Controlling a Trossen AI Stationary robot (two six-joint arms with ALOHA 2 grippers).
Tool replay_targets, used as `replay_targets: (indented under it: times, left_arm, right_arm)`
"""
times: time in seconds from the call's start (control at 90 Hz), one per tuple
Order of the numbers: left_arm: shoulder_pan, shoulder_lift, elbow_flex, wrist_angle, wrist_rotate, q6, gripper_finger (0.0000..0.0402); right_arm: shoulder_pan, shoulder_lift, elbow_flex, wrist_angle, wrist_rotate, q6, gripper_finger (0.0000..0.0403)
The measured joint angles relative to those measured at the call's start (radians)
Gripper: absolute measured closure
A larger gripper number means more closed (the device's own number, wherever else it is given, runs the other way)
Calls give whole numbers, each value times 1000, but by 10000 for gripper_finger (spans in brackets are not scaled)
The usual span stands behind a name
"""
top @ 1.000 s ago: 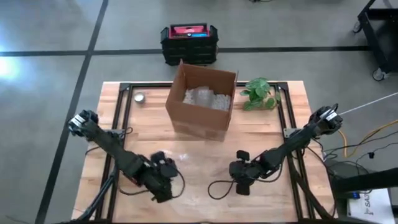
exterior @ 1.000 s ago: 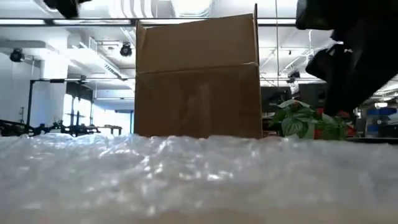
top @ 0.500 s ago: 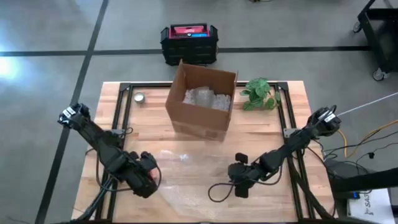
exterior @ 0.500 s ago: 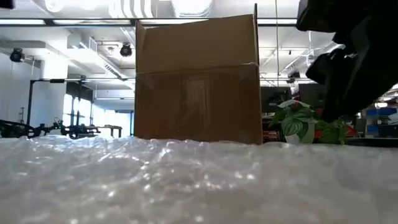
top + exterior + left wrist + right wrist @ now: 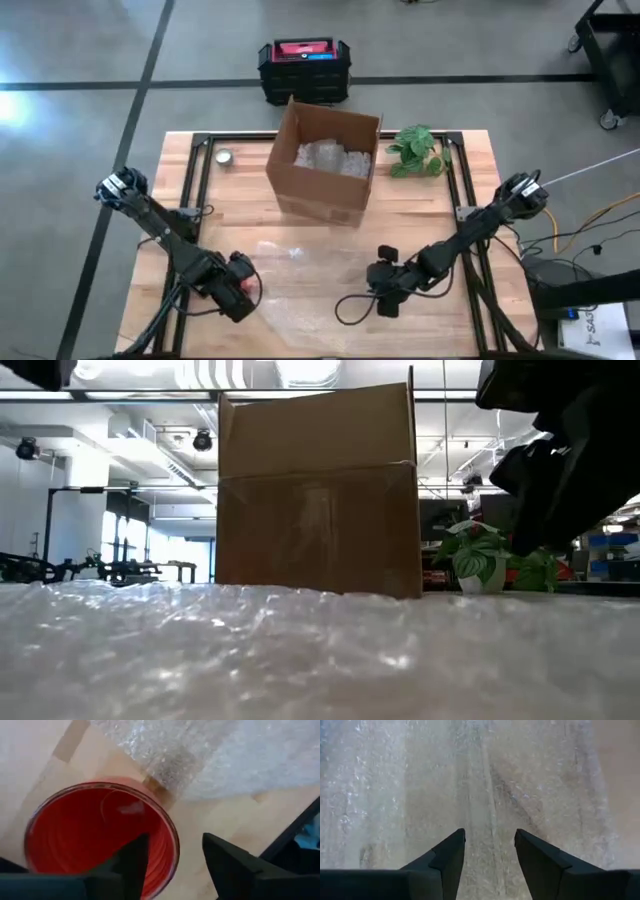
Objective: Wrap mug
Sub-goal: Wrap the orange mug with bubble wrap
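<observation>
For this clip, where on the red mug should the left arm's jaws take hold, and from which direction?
Grip the rim wall of the red mug, coming from above. It stands upright with its mouth open to the wrist camera, so one finger can go inside and one outside; the left gripper already straddles the rim that way, jaws open. No handle is visible. The bubble wrap lies just beside it.
</observation>
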Motion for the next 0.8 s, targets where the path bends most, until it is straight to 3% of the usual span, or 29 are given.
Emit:
replay_targets:
  times: [0.189, 0.4, 0.6, 0.8]
  left_arm:
    - [0, 2, -47, 47, -1, 5, 293]
    - [0, 1, -62, 40, -1, 20, 389]
    - [0, 0, 48, -38, -16, 67, 396]
    - [3, 19, 262, -90, -199, 241, 399]
  right_arm:
    - [0, 0, 0, 18, 0, -8, 257]
    - [0, 0, 0, 18, 0, -30, 269]
    - [0, 0, 0, 17, 0, -42, 288]
    - [0, -1, 0, 16, -1, -54, 307]
